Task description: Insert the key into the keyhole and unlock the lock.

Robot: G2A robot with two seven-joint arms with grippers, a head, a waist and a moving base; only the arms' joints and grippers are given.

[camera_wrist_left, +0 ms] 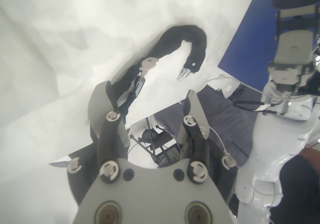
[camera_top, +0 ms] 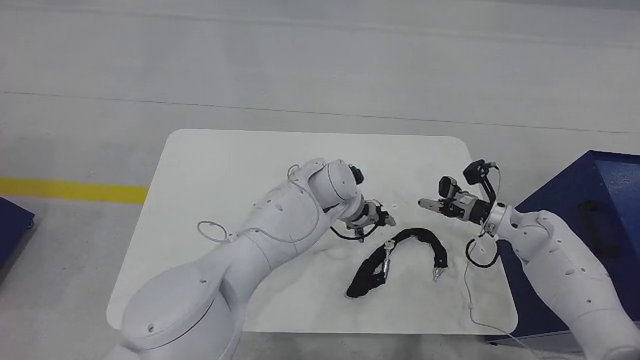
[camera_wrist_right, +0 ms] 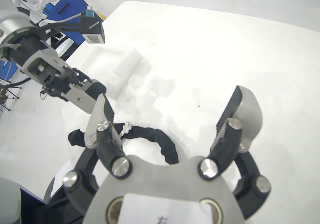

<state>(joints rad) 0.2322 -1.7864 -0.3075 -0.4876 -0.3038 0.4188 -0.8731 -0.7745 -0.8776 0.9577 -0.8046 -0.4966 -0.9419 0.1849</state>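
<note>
A black fabric-sleeved cable lock [camera_top: 400, 250] lies curved on the white table [camera_top: 230, 190], toward its front right. A silver key [camera_wrist_left: 148, 64] rests against the lock's sleeve [camera_wrist_left: 185, 35] near the lock body, and the lock's bare metal end [camera_wrist_left: 184, 74] points free. My left gripper [camera_top: 378, 216] hovers open just behind the lock, one finger [camera_wrist_left: 100, 100] close to the sleeve and nothing between its fingers. My right gripper [camera_top: 428, 203] is open above the table behind the lock [camera_wrist_right: 160, 138], to the right of the left gripper [camera_wrist_right: 75, 85]. The key [camera_wrist_right: 126, 128] shows beside its finger [camera_wrist_right: 106, 110].
A blue cabinet [camera_top: 600, 200] stands just off the table's right edge. Faint shadows lie on the table beyond the left gripper. The table's left half and back are bare white surface.
</note>
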